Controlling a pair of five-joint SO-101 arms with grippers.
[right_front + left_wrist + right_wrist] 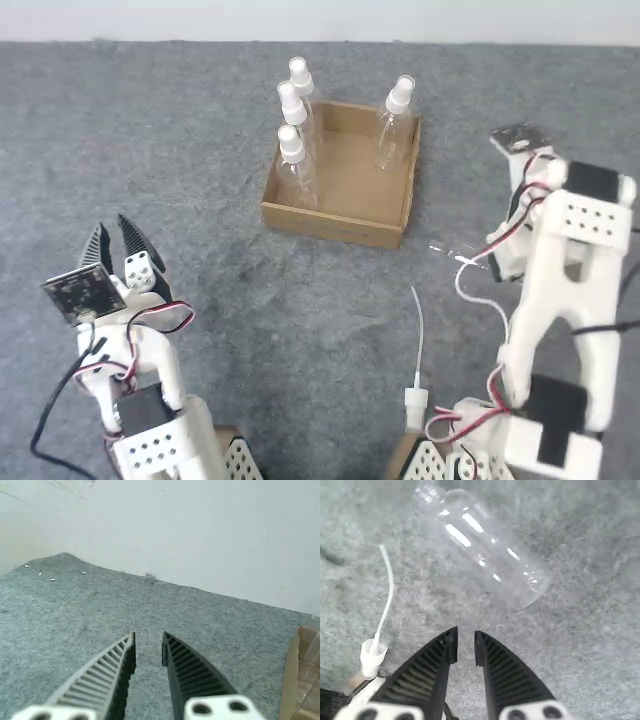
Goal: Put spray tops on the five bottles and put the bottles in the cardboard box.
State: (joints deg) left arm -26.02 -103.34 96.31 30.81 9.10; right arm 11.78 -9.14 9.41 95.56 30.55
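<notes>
Just ahead of the right pincer, released with jaws slightly parted, a clear bottle lies on the worktop, a loose spray top beside it. The left pincer is likewise released. Well beyond both, the cardboard box holds four capped bottles.

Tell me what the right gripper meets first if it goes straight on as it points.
Either the bare carpet below the right gripper or the clear bottle lying ahead of it; depth is unclear, so which comes first can't be told.
</notes>
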